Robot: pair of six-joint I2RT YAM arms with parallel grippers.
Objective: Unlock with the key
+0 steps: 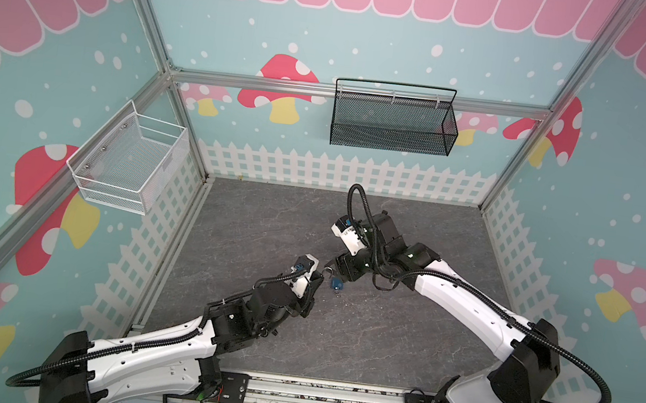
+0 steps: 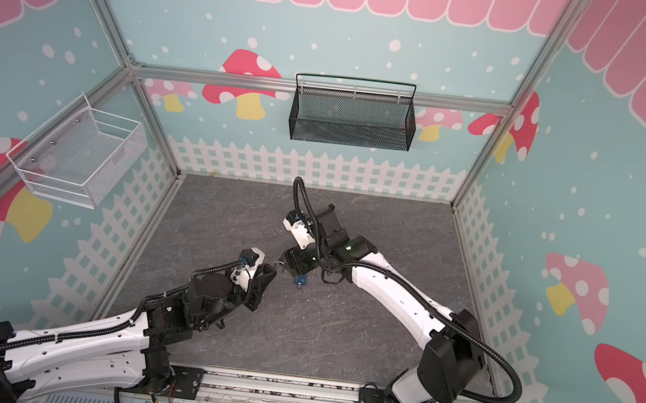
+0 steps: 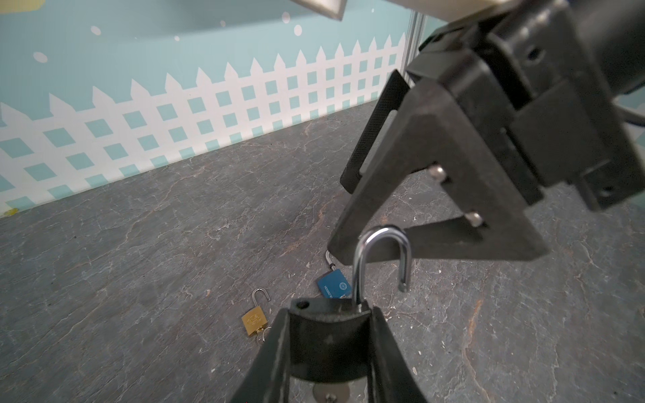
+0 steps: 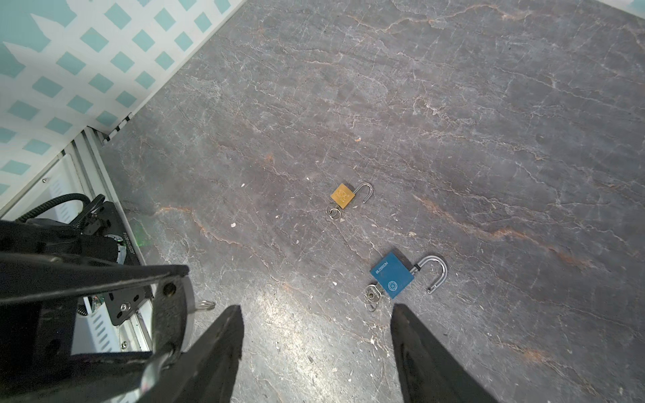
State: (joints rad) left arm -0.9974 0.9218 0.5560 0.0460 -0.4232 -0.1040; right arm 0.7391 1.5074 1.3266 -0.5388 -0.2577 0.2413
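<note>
Three padlocks are here, and all three have their loops popped open. Your left gripper [image 3: 330,315] is squeezed tight on the black padlock [image 3: 328,335] and holds it up off the grey table [image 3: 139,244]. Its silver shackle [image 3: 382,244] stands up with one leg out of the body, so this lock looks unlocked. A round silver bit [image 3: 328,394] peeks out under the lock. I think that is the key's head, but most of it is hidden.

Your right gripper [image 4: 316,314] has its fingers wide apart and holds nothing. It sits just beside the top of the shackle, and I cannot tell if it touches.

The blue padlock [image 4: 392,275] lies flat on the table below, with its key [image 4: 373,295] at its bottom end. The brass padlock [image 4: 343,196] lies near it, a little apart, with a ring [image 4: 333,212] at its end.

So I think the turning step is done. Next, you likely need to bring the black padlock down beside the other two and let go. Go down slowly so it does not drop. Keep your right gripper clear of the shackle, or it may push the loop shut.
</note>
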